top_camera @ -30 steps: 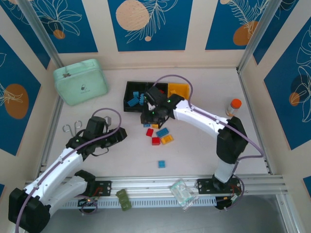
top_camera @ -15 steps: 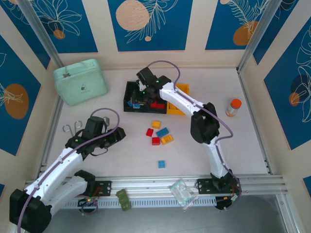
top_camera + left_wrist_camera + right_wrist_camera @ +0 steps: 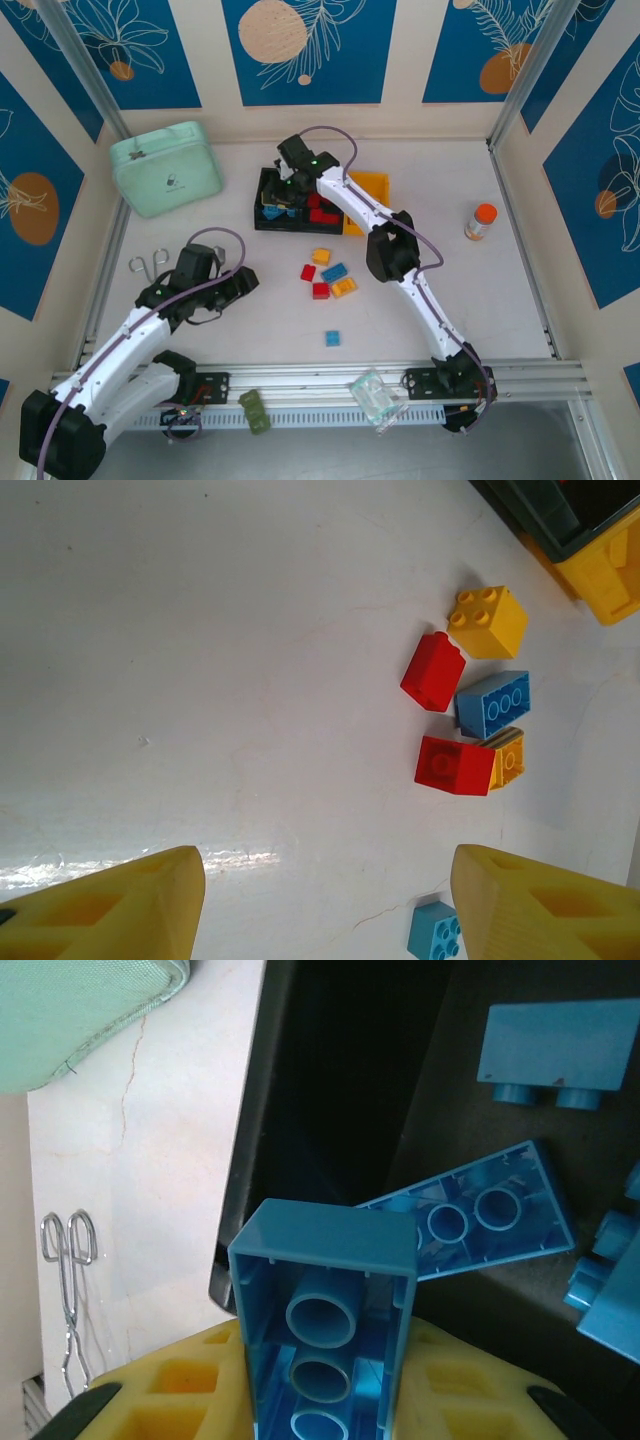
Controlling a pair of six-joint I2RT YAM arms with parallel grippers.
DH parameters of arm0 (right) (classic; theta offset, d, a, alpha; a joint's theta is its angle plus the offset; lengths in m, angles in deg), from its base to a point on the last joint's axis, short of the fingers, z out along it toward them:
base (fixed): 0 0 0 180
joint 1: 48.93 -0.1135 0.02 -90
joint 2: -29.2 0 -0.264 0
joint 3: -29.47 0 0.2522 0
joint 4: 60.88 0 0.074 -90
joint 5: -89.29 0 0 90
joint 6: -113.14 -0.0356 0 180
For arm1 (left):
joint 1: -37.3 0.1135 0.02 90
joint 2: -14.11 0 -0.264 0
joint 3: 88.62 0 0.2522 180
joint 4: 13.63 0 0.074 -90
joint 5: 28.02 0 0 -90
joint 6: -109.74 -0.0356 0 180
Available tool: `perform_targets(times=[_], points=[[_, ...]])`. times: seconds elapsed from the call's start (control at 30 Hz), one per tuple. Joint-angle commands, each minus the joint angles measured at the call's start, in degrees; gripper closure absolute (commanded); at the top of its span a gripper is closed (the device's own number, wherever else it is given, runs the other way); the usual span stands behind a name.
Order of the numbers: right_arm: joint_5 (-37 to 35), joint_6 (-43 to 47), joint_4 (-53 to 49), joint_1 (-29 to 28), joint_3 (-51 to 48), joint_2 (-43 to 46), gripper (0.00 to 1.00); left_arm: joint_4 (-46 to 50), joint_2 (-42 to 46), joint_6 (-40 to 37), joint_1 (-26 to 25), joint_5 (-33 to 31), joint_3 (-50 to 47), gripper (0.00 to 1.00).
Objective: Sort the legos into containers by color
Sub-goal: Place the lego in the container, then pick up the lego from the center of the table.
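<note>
Right gripper (image 3: 325, 1385) clamps a blue brick (image 3: 325, 1290), hollow underside up toward the wrist camera. From above, the right arm reaches far out with the gripper over the left black bin (image 3: 262, 205), near its left wall. Several blue bricks (image 3: 470, 1225) lie on that bin's floor. Red pieces show in the middle black bin (image 3: 322, 229); the yellow bin (image 3: 375, 182) stands at the right end. Step in hand, as I judge it: dropping a blue into the blue bin. Next move calls only for parting the jaws while inside the rim, then lifting straight out. Left gripper (image 3: 328, 900) hovers low over the table (image 3: 200, 630), jaws about half apart, nothing between them. Ahead of it lie six loose bricks (image 3: 453, 765): two red, two blue, two yellow-orange, not yet sorted.
</note>
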State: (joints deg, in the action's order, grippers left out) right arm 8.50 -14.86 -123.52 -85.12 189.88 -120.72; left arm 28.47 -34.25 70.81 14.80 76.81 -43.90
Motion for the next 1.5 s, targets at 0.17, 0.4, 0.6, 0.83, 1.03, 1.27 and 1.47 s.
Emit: perform_targets(times=[0.17,0.4,0.6,0.83,1.03,1.27,1.47], points=[[2.04,-2.61,2.75,0.78,5.40,-2.77,0.59,0.71,1.42,1.18,0.70,1.07,-1.23,0.34],[1.28,-1.68,1.50,0.70,7.69,-1.94,0.51,0.06,2.03,1.93,0.70,1.39,-1.96,0.35],[-0.06,1.11,-0.41,-0.22,3.27,3.59,0.52,-1.31,1.73,1.34,0.73,1.95,-1.79,0.35],[-3.13,3.80,7.58,-2.90,-21.40,21.99,0.52,-0.36,1.25,-2.22,0.53,2.89,-0.43,0.35],[-4.95,3.18,13.72,-4.57,-45.46,39.52,0.52,-0.06,0.44,-3.83,0.05,4.89,-0.26,0.36],[-7.05,1.40,16.45,-4.88,-70.72,58.36,0.52,-2.15,-2.12,-3.29,-3.98,4.04,0.91,0.38],[-8.97,-1.91,15.04,-3.39,-87.74,72.85,0.49,-4.43,-9.48,-3.28,-11.72,0.04,4.96,0.39]])
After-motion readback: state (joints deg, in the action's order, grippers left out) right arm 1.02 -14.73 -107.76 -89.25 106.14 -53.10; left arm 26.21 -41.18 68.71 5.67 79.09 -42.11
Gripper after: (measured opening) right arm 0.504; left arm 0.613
